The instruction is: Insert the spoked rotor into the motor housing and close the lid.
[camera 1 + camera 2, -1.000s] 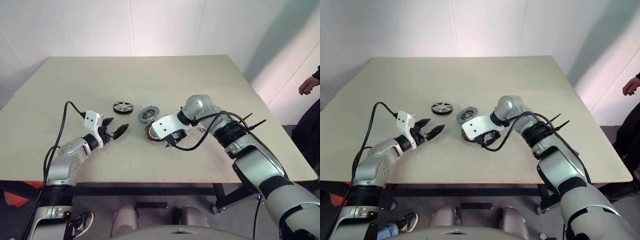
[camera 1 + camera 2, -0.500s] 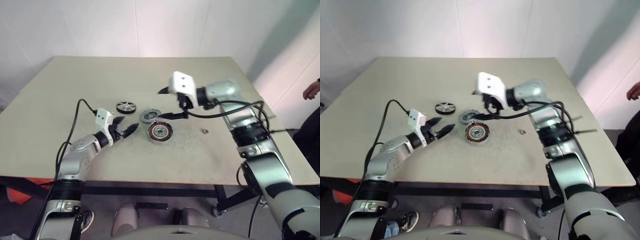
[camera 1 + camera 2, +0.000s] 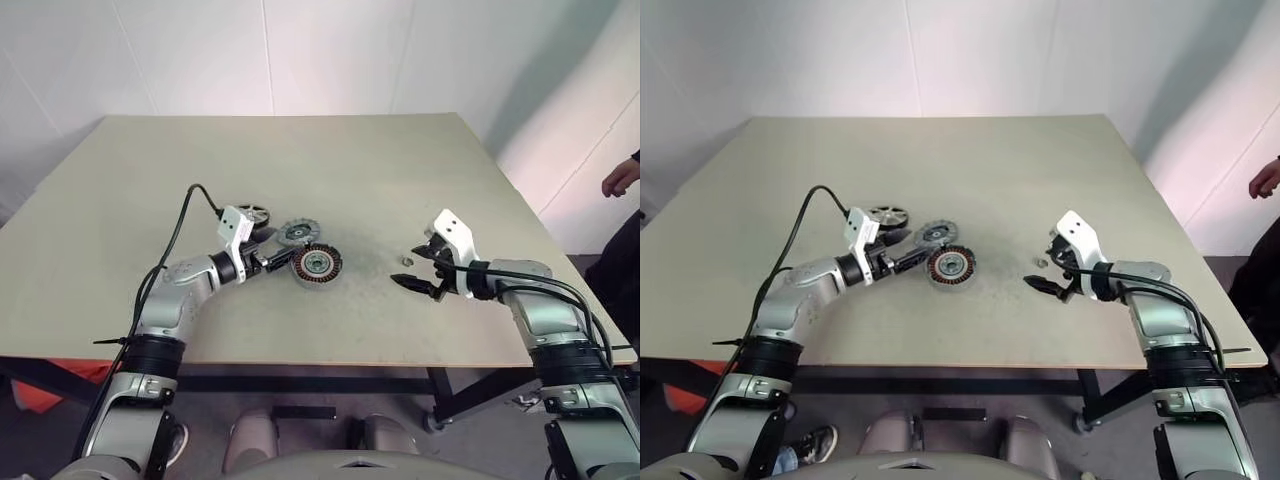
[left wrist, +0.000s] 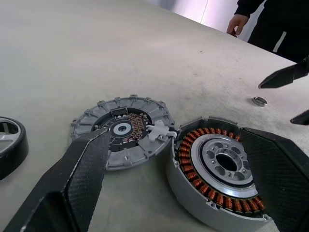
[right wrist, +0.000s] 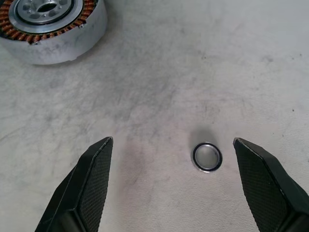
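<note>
Motor housing (image 4: 219,186) between wide left gripper (image 4: 178,193) fingers, washer (image 5: 207,156) (right wrist view) between spread right gripper (image 5: 174,186).

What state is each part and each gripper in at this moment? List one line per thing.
spoked rotor: flat on the table, not inserted.
motor housing: open, windings exposed, no rotor inside.
lid: off, lying beside the housing.
small ring: loose on the table.
left gripper: open, fingers flanking the housing.
right gripper: open, empty, over the small ring.
</note>
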You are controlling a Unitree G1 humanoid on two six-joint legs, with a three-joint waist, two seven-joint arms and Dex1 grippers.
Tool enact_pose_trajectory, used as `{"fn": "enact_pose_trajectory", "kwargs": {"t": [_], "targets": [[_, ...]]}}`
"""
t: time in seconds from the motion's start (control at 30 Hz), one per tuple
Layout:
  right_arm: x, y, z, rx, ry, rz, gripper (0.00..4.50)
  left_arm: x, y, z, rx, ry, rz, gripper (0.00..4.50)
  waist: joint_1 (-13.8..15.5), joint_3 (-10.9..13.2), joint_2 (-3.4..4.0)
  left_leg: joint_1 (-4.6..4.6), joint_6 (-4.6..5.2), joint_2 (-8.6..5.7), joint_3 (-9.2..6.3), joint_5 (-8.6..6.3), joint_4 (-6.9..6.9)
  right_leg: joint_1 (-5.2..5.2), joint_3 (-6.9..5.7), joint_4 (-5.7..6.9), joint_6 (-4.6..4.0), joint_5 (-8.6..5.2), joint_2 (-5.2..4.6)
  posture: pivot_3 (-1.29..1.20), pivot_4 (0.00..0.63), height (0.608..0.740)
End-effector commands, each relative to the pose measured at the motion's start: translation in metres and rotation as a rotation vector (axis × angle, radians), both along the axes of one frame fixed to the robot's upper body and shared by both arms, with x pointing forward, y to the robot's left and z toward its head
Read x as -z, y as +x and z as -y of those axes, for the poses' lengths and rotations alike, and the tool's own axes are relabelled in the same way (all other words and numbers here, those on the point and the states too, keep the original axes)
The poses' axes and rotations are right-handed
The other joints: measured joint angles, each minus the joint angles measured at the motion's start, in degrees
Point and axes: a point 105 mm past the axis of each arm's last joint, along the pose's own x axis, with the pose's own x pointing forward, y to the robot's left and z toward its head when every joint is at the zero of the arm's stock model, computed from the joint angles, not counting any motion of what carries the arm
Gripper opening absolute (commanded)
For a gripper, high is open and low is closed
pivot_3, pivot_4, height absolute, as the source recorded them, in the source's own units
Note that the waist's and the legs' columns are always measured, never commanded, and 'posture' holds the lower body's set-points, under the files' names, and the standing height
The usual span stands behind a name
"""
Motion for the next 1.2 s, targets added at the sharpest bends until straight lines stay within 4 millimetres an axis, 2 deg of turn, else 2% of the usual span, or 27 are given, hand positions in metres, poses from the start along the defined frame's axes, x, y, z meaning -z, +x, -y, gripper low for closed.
{"fn": "enact_pose_trajectory", "kwargs": {"t": [0.03, 0.2, 0.3, 0.53, 0.7, 0.9, 0.93, 1.1, 1.2], "targets": [[-0.008, 0.015, 0.008, 0.06, 0.004, 0.043, 4.47, -0.012, 0.002, 0.003, 0.016, 0.009, 0.048, 4.5, 0.11, 0.0, 0.0, -0.01, 0.01, -0.02, 0.0, 0.0, 0.01, 0.02, 0.0, -0.01, 0.0, 0.0, -0.01, 0.0, 0.0, 0.74], [0.007, 0.021, 0.025, 0.106, -0.043, 0.004, 4.47, -0.011, -0.001, -0.002, -0.005, 0.009, 0.048, 4.5, 0.18, -0.01, 0.0, -0.05, 0.07, -0.04, -0.01, -0.02, 0.0, 0.12, 0.0, -0.12, -0.04, 0.02, -0.02, 0.0, 0.0, 0.74], [0.018, 0.021, 0.037, 0.133, -0.091, -0.019, 4.47, -0.01, -0.003, -0.005, -0.016, 0.013, 0.045, 4.5, 0.14, -0.01, 0.0, -0.05, 0.13, -0.02, -0.01, -0.07, -0.01, 0.14, -0.01, -0.11, -0.36, 0.21, -0.01, 0.0, 0.0, 0.74], [0.023, 0.016, 0.052, 0.159, -0.098, -0.039, 4.47, -0.008, -0.006, -0.006, -0.023, 0.018, 0.037, 4.5, 0.41, -0.02, 0.03, 0.6, 0.19, -0.03, -0.01, -0.11, -0.03, 0.96, -0.05, -0.54, 0.01, 0.0, -0.02, 0.0, 0.0, 0.74], [0.028, 0.008, 0.062, 0.171, -0.105, -0.06, 2.87, -0.01, -0.003, -0.008, -0.031, 0.021, 0.039, 4.5, 0.42, -0.02, 0.02, 0.94, 0.3, -0.14, 0.02, -0.17, -0.03, 1.6, -0.05, -0.8, 0.11, -0.06, -0.17, 0.0, 0.0, 0.74], [0.033, 0.003, 0.065, 0.175, -0.116, -0.081, 0.8, -0.01, -0.001, -0.01, -0.034, 0.025, 0.04, 4.5, 0.44, -0.02, 0.01, 0.96, 0.32, -0.22, 0.01, -0.18, -0.03, 1.69, -0.06, -0.8, 0.23, -0.13, -0.28, 0.0, 0.0, 0.74], [0.033, 0.003, 0.065, 0.177, -0.114, -0.083, 0.59, -0.01, -0.001, -0.01, -0.035, 0.025, 0.04, 4.5, 0.44, -0.02, 0.01, 0.95, 0.32, -0.23, 0.01, -0.18, -0.03, 1.7, -0.07, -0.8, 0.24, -0.14, -0.31, 0.0, 0.0, 0.74], [0.022, 0.008, 0.046, 0.112, -0.104, -0.036, 0.59, -0.01, 0.0, -0.011, -0.04, 0.026, 0.041, 4.5, 0.41, -0.02, 0.01, 0.92, 0.33, -0.25, 0.01, -0.19, -0.04, 1.7, -0.09, -0.8, 0.36, -0.21, -0.34, 0.0, 0.0, 0.74], [0.0, 0.013, 0.019, 0.034, -0.068, 0.033, 0.59, -0.01, -0.001, -0.011, -0.039, 0.026, 0.041, 4.5, 0.13, -0.02, 0.01, 0.82, 0.33, -0.24, 0.01, -0.19, -0.09, 1.56, -0.09, -0.78, 0.36, -0.21, -0.33, 0.0, 0.0, 0.74]]}}
